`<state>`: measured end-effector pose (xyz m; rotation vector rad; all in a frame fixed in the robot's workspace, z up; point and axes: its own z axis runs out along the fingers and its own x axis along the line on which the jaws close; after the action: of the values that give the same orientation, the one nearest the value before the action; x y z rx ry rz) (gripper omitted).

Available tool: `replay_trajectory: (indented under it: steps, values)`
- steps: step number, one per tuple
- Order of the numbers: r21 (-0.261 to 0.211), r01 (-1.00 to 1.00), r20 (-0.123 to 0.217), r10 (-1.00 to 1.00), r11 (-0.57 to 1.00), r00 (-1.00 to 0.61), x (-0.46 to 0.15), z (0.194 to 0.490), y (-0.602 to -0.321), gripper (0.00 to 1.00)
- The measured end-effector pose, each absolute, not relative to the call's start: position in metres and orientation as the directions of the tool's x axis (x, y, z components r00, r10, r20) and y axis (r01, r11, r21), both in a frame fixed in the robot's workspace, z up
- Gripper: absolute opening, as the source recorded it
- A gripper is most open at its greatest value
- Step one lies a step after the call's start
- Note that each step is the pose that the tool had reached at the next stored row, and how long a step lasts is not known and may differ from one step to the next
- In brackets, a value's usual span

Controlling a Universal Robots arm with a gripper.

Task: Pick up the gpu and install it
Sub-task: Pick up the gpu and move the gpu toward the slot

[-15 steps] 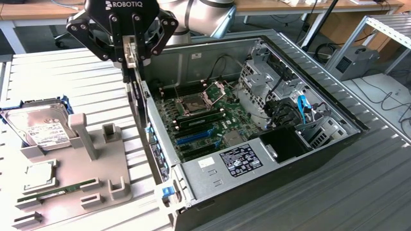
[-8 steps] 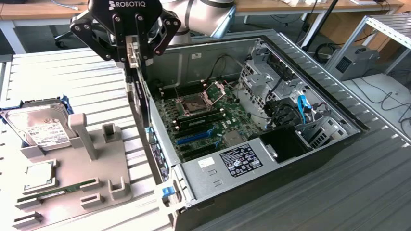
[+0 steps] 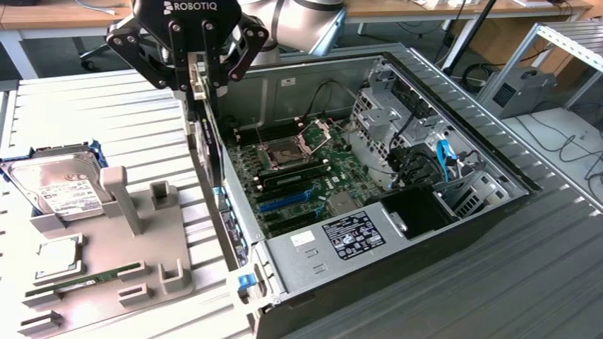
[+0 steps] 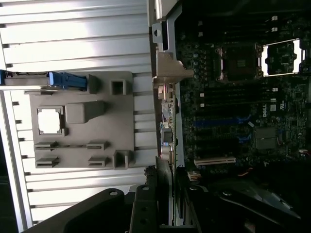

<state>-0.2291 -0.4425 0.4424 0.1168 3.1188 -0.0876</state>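
Observation:
The gpu (image 3: 205, 145) hangs edge-on and upright, its silver end bracket (image 3: 198, 76) up between the fingers. My gripper (image 3: 200, 79) is shut on the gpu's upper end, above the open computer case's near wall at the exterior view's left. In the wrist view the gpu (image 4: 166, 127) runs as a thin strip out from my gripper (image 4: 165, 196), along the boundary between the grey holder (image 4: 82, 121) and the motherboard (image 4: 243, 107). The blue expansion slots (image 3: 287, 199) lie on the motherboard to the exterior view's right of the card and below it.
The open computer case (image 3: 471, 176) lies on its side on the slatted metal table (image 3: 104, 120). On the grey holder (image 3: 113, 261) at the exterior view's left sit a hard drive (image 3: 61, 187), a CPU (image 3: 58, 258) and a RAM stick (image 3: 85, 281). Drive cages and cables (image 3: 414, 148) fill the case's far end.

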Motion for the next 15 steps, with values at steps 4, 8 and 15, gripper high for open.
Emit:
replay_trajectory:
  steps: [4,8,15]
  values:
    - [-0.058,0.075,-0.022,0.074,0.995,-0.997,-0.2263,0.4425,-0.4425,0.26]
    - [-0.061,0.075,-0.022,0.074,0.995,-0.997,-0.2239,0.4424,-0.4425,0.26]
    - [-0.066,0.075,-0.022,0.074,0.995,-0.997,-0.2196,0.4424,-0.4425,0.26]
